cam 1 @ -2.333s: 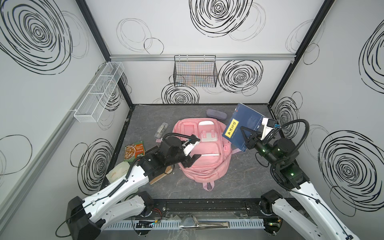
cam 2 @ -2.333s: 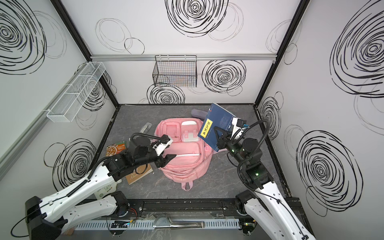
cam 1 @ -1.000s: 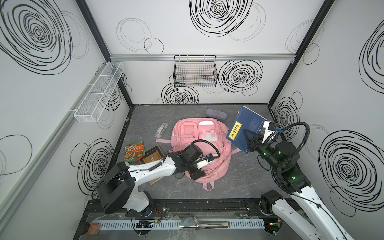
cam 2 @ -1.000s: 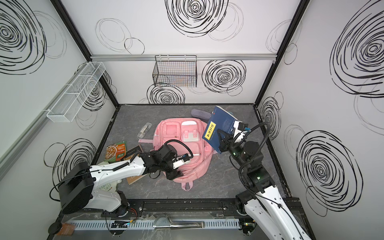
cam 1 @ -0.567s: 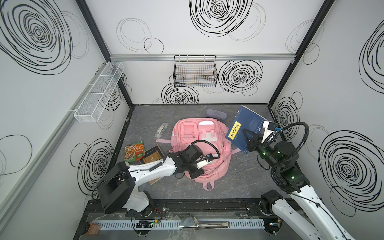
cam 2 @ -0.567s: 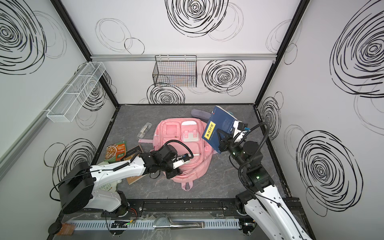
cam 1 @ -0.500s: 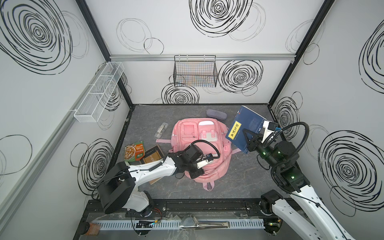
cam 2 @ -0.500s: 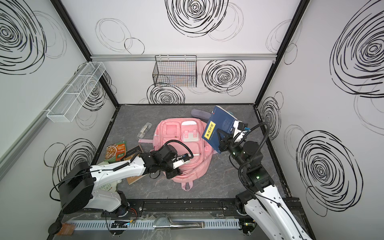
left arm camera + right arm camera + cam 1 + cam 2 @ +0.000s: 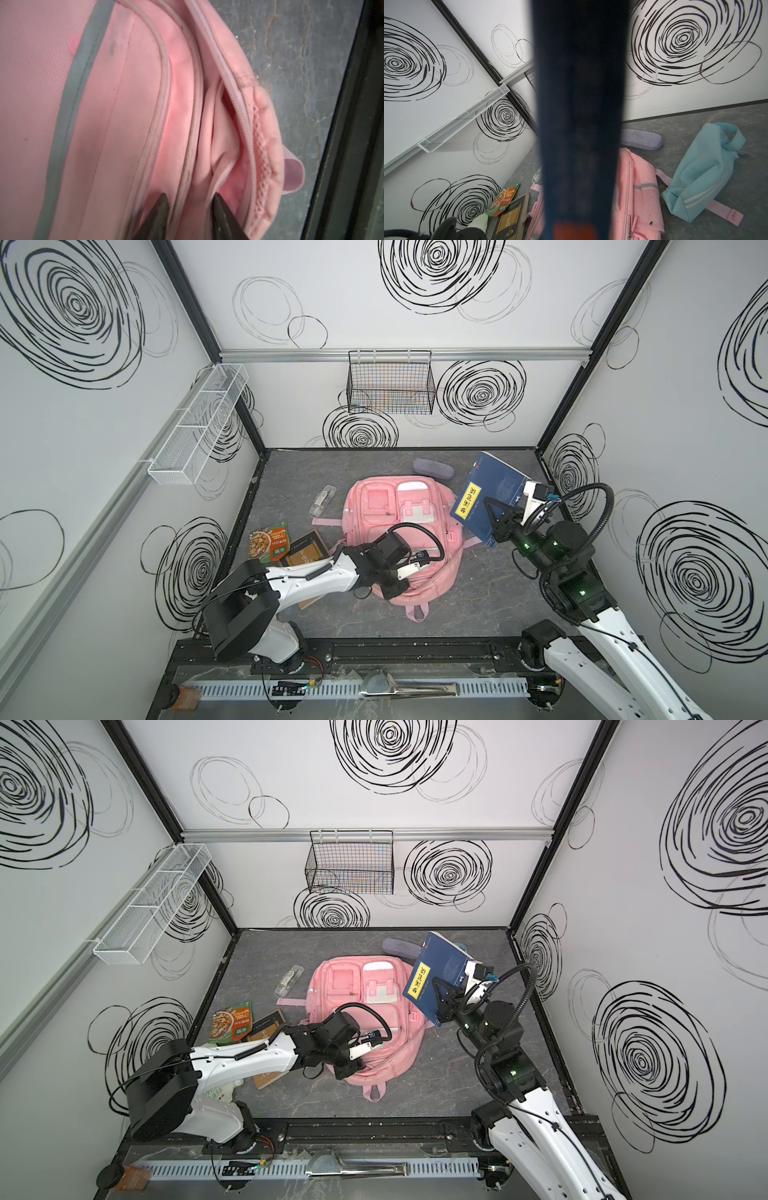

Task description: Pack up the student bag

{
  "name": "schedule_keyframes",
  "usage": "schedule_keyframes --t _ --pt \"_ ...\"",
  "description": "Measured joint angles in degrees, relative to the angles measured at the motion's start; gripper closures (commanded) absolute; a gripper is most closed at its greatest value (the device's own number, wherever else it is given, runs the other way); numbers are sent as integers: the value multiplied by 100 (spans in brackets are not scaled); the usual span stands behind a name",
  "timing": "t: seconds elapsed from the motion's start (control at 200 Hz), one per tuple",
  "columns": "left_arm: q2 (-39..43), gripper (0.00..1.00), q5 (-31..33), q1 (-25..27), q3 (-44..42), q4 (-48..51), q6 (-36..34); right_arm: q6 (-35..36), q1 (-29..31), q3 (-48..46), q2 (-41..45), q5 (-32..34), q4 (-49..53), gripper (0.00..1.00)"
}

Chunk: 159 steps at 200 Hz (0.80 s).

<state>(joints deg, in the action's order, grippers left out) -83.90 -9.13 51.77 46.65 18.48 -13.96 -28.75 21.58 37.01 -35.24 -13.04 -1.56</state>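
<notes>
Since the earliest frame the left gripper (image 9: 394, 588) had come down from above the student bag (image 9: 399, 510) to its near end, by the top loop, and its fingers (image 9: 162, 212) had drawn closer together. In the left wrist view the two tips stood astride a zip-edged fold at the bag's mouth; whether they pinched it could not be told. The student bag lay flat, pockets up, in the middle of the table (image 9: 478, 597), with its loop toward the robot. The right gripper (image 9: 493, 516) was clamped on a dark blue book (image 9: 486, 493), held tilted in the air by the bag's right side. A grey case (image 9: 432, 467) lay behind the bag, a snack packet (image 9: 270, 541) and a brown notebook (image 9: 305, 553) to its left, and a light-blue pouch (image 9: 702, 166) at its right
</notes>
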Motion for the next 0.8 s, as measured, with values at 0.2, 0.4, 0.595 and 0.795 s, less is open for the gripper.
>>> schedule_keyframes --t 0.2,0.4,0.595,0.795 --pt "229 91 17 -2 0 2 22 -4 -2 0 0 44 2 100" --pt "614 100 70 -83 -2 -13 76 -63 -17 -2 11 74 2 100" --pt "896 100 256 -127 -2 -74 256 -125 -20 -2 26 92 0 100" --pt "1482 100 535 -133 -133 -514 531 -254 -24 -28 26 98 2 100"
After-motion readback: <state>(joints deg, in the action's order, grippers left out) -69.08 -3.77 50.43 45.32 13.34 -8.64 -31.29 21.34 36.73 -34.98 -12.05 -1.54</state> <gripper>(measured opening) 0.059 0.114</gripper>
